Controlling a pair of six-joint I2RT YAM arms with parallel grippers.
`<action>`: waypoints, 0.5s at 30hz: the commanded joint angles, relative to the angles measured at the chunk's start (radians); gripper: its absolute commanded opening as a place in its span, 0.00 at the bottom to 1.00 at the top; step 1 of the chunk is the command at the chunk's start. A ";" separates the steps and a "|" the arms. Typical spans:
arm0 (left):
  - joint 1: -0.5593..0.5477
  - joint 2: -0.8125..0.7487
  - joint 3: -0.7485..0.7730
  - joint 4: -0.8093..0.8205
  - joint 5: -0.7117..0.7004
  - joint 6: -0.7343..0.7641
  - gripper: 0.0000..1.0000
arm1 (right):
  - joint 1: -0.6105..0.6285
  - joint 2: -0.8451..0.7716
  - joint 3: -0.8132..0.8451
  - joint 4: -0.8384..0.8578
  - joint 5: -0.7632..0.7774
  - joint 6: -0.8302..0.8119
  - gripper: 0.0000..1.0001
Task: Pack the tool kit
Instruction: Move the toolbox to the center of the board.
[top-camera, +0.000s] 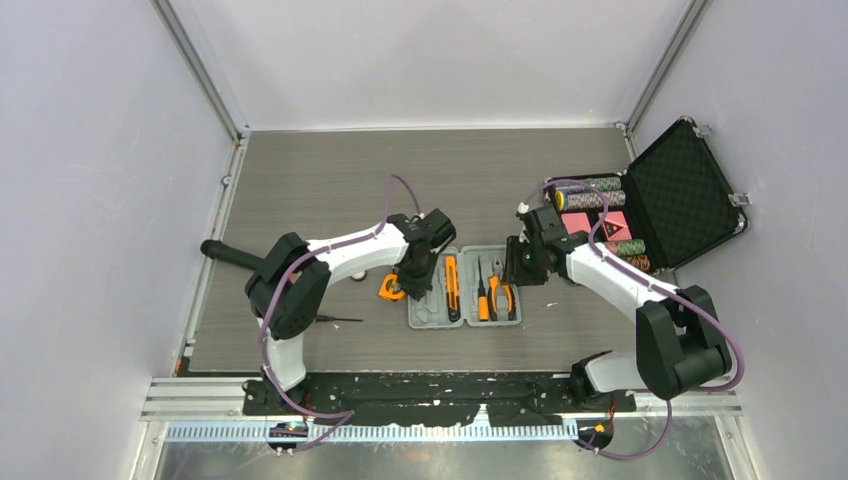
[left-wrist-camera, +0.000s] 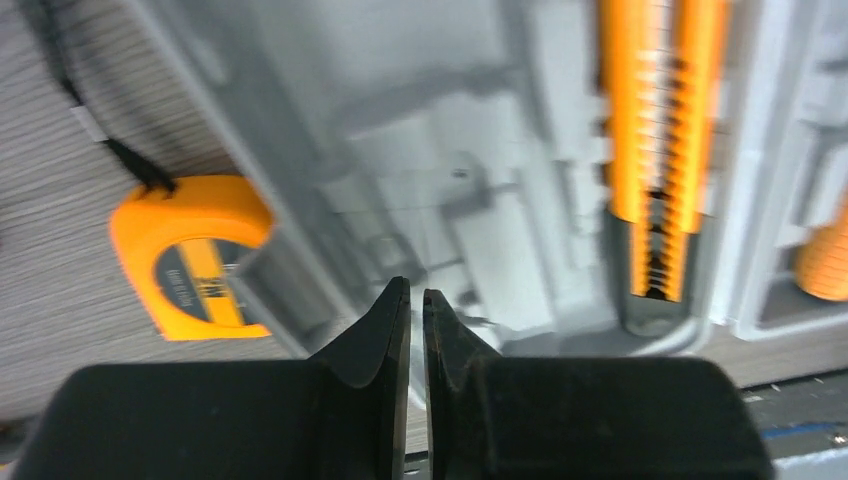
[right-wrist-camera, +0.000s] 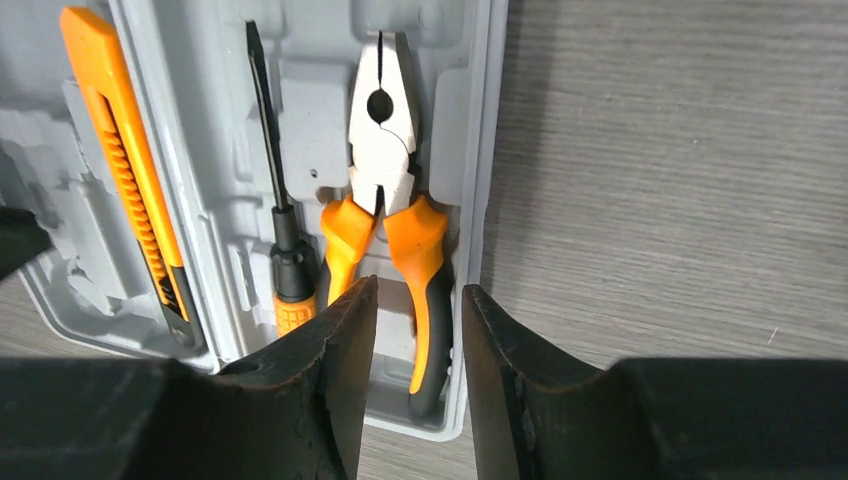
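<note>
The grey tool kit case (top-camera: 428, 312) lies open and flat between the arms. Its left half holds an orange utility knife (top-camera: 452, 287), and its right half holds a screwdriver (right-wrist-camera: 293, 270) and orange-and-black pliers (right-wrist-camera: 385, 150), each seated in a slot. An orange tape measure (left-wrist-camera: 190, 255) rests on the table against the case's left edge. My left gripper (left-wrist-camera: 416, 290) hovers shut and empty over the left half near that edge. My right gripper (right-wrist-camera: 418, 290) stands open just above the pliers' handles, gripping nothing.
A larger black foam-lined case (top-camera: 680, 190) stands open at the back right with poker chips (top-camera: 590, 195) in it. A thin dark screwdriver (top-camera: 338, 319) lies loose on the table near the left arm's base.
</note>
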 joint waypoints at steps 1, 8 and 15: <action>0.067 0.003 -0.020 -0.064 -0.065 0.028 0.10 | 0.017 -0.043 -0.023 0.021 -0.012 0.020 0.42; 0.151 0.012 -0.002 -0.104 -0.097 0.048 0.09 | 0.081 -0.032 -0.061 0.052 -0.055 0.076 0.41; 0.201 -0.026 0.029 -0.118 -0.141 0.061 0.09 | 0.193 -0.045 -0.056 0.088 -0.124 0.139 0.41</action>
